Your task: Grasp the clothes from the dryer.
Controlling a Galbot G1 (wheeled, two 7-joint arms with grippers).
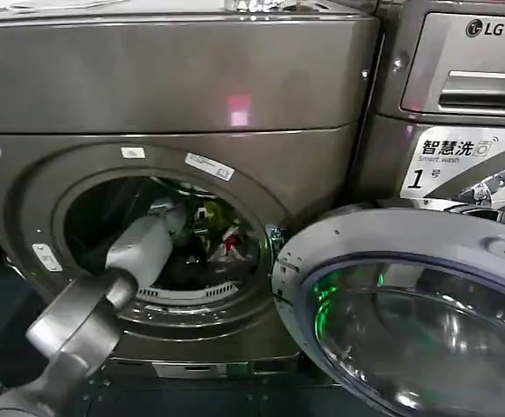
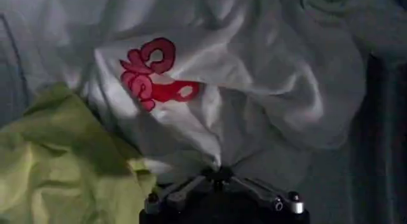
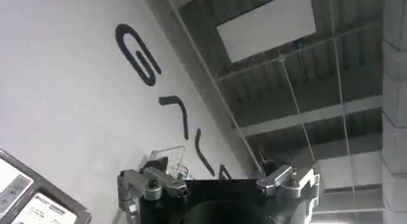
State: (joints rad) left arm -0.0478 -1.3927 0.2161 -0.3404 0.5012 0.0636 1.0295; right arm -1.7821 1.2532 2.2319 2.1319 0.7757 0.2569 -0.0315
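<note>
The dryer [image 1: 174, 78] is the dark grey-bronze machine with a pink light, and its round porthole [image 1: 161, 234] stands open. My left arm reaches through the porthole into the drum, ending at the left gripper [image 1: 185, 217]. The clothes [image 1: 229, 236] lie deep in the drum. Close up, they are a white piece with red marks [image 2: 191, 85] and a yellow-green piece [image 2: 57, 155] beside it. My left gripper [image 2: 216, 175] is shut, with a fold of the white piece bunched between its fingertips. My right gripper [image 3: 216, 184] is open, held away from the machine and facing a wall and ceiling.
The dryer's round glass door [image 1: 408, 313] hangs open to the right of the porthole, reaching towards me. An LG-marked machine with a drawer panel [image 1: 469, 69] stands to the right. The porthole rim [image 1: 78, 187] loosely surrounds my left forearm.
</note>
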